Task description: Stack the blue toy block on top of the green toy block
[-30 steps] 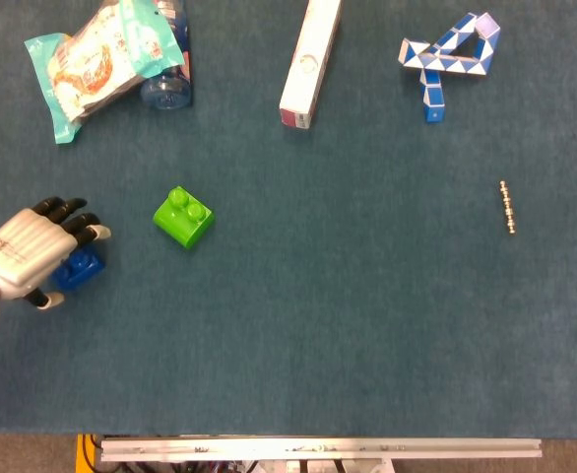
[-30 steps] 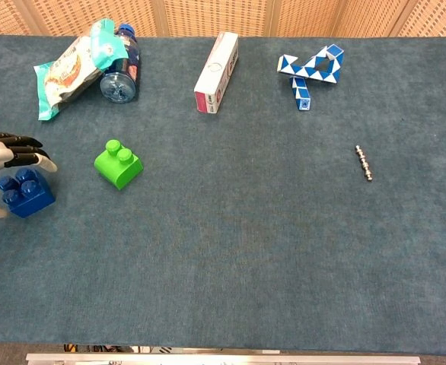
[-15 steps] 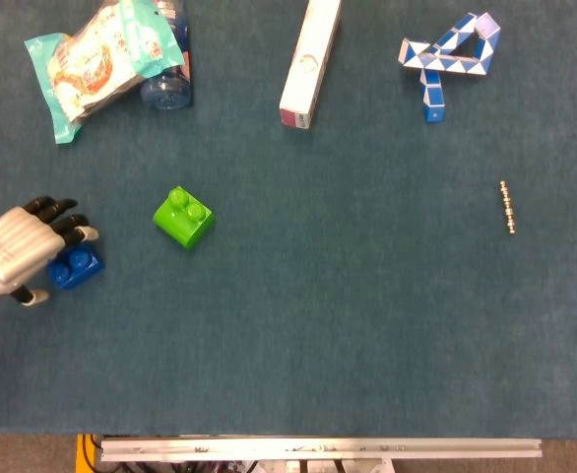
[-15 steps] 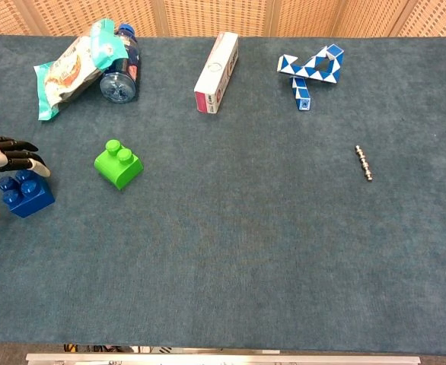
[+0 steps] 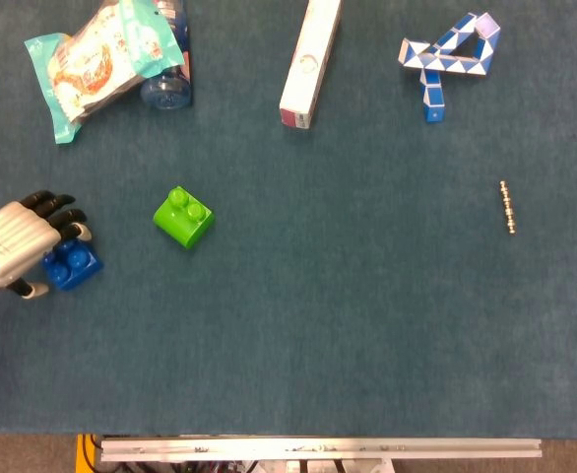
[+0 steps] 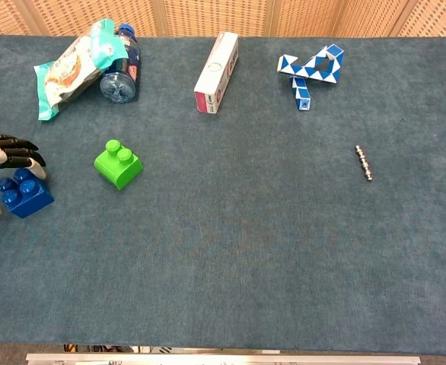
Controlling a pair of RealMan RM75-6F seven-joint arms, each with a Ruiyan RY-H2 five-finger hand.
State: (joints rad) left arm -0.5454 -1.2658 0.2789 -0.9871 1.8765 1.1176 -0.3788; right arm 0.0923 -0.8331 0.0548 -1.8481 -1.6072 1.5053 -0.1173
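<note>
So far nothing has been stacked: the blue toy block is seen resting on the tabletop near its left edge, and the left hand is set around it from the left, dark fingers along its far side and a thumb tip showing below, though whether a firm grasp has been made cannot be told from either view. The right hand is not seen at all. Just beyond and to the right, apart from both, the green toy block is set with its studs up and bare, so grasping, lifting, carrying and seating are judged to remain. A small beaded rod is seen far to the right. At the far edge a snack packet lying against a bottle, a long carton and a blue-and-white twist puzzle are laid out; printing is visible on the packet and carton, but no word can be read.
</note>
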